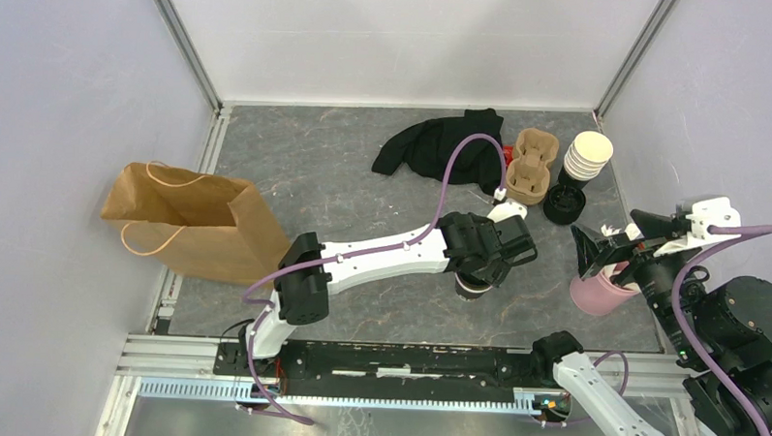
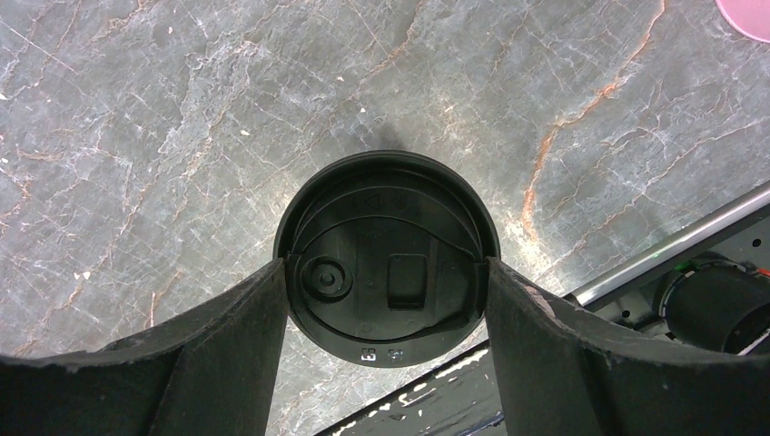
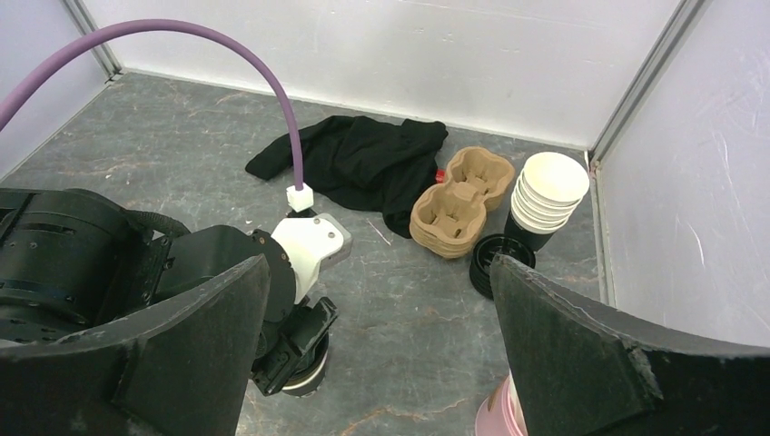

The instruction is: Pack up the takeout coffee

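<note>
packing has barely begun, by my reading. i find only one capped cup (image 2: 388,259), and it stands on the table (image 1: 364,178) near the middle of the near edge, well apart from the bag (image 1: 193,226) at the left edge. i cannot see into the bag, so i cannot say whether the other capped cup is in there; i see it nowhere on the table. the carrier (image 1: 531,165) sits in the far right corner beside the cream cups (image 1: 588,155) and the loose lids (image 1: 562,205), with no cup in its pockets as far as i can see. so what is left, i judge, is to lift this cup, get it into the carrier or the bag, and do the same for its twin if that is not yet packed.

the left pincer (image 2: 386,265) comes down at a slant over the cup. its jaws stand fairly wide, one on each side of the lid, and the pads (image 2: 263,309) look pressed against the rim on both sides. i take that as a grip on the cup, which is not yet raised.

the right pincer (image 3: 380,268) is at its widest and holds nothing. it hangs near the right edge, high above a pink cup (image 1: 600,293), not touching it.
</note>
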